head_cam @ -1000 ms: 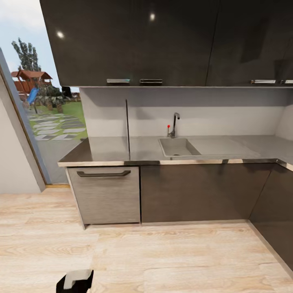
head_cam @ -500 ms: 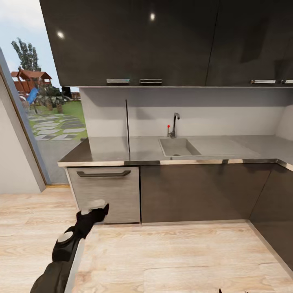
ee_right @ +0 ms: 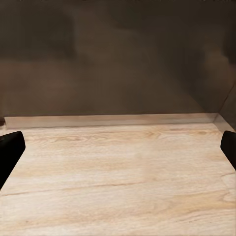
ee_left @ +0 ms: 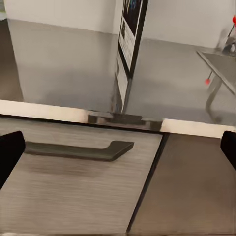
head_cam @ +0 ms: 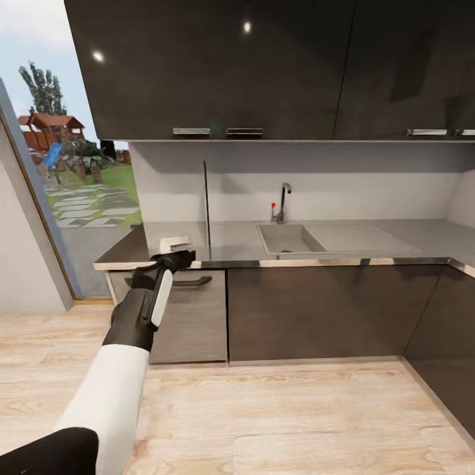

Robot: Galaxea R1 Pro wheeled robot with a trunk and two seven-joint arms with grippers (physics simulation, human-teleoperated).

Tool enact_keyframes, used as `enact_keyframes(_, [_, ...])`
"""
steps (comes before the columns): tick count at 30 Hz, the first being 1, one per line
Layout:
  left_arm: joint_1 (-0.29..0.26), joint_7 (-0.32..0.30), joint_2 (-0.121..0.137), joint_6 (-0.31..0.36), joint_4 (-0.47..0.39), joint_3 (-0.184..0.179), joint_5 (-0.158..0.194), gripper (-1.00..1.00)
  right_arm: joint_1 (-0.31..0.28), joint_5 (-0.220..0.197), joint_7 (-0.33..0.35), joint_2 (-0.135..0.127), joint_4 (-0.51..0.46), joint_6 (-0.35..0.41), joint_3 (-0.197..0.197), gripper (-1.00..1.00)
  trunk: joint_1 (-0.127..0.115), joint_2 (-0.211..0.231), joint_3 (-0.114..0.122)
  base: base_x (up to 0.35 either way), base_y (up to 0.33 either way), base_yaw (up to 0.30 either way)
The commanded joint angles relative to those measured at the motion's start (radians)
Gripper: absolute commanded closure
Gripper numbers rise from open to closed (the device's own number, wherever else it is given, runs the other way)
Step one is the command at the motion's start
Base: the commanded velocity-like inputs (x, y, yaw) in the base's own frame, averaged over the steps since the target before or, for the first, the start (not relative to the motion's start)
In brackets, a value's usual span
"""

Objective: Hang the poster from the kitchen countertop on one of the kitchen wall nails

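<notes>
The poster (head_cam: pixel 206 208) stands upright on the kitchen countertop (head_cam: pixel 343 237), edge-on as a thin dark line left of the sink. In the left wrist view the poster (ee_left: pixel 131 34) shows its black frame and white border, rising from the countertop (ee_left: pixel 64 64) near its shiny front edge. My left gripper (head_cam: pixel 179 253) is raised to the counter's front edge, just left of the poster and short of it. It is open, with its dark fingertips (ee_left: pixel 10 153) far apart and nothing between them. My right gripper (ee_right: pixel 118 147) is open too, low over the wooden floor.
An inset sink (head_cam: pixel 287 239) with a slim tap (head_cam: pixel 284 201) lies right of the poster. Dark upper cabinets (head_cam: pixel 264 66) hang above. A grey drawer with a bar handle (ee_left: pixel 78 150) sits under the counter. A tall window (head_cam: pixel 72 178) is at the left.
My left arm has swung up from near the floor to the counter's front edge, close to the poster. The poster and the camera have not moved.
</notes>
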Motion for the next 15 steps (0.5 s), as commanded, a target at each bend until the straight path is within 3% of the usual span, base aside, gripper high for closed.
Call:
enact_keyframes(1, [-0.02, 0.004, -0.001, -0.001, 0.036, -0.002, 0.001, -1.0, 0.0, 0.001, 0.0, 0.0, 0.001, -0.004, 0.0, -1.0, 0.0, -0.001, -0.001, 0.0, 0.0, 0.0])
enact_keyframes(5, [-0.042, 0.007, -0.001, -0.06, 0.085, -0.016, 0.001, -1.0, 0.001, 0.001, 0.0, 0.0, 0.004, -0.007, 0.0, -1.0, 0.0, -0.001, -0.001, 0.0, 0.0, 0.0])
enact_keyframes(9, [-0.05, 0.007, -0.001, -0.138, 0.154, -0.062, 0.002, -1.0, 0.001, 0.001, 0.0, 0.0, 0.005, -0.008, 0.0, -1.0, 0.0, -0.001, -0.001, 0.0, 0.0, 0.0])
enact_keyframes(15, [-0.052, 0.007, -0.001, -0.177, 0.199, -0.086, 0.003, -1.0, 0.001, 0.002, 0.0, 0.0, 0.006, -0.008, 0.0, -1.0, 0.0, -0.001, -0.001, 0.006, -0.001, 0.0])
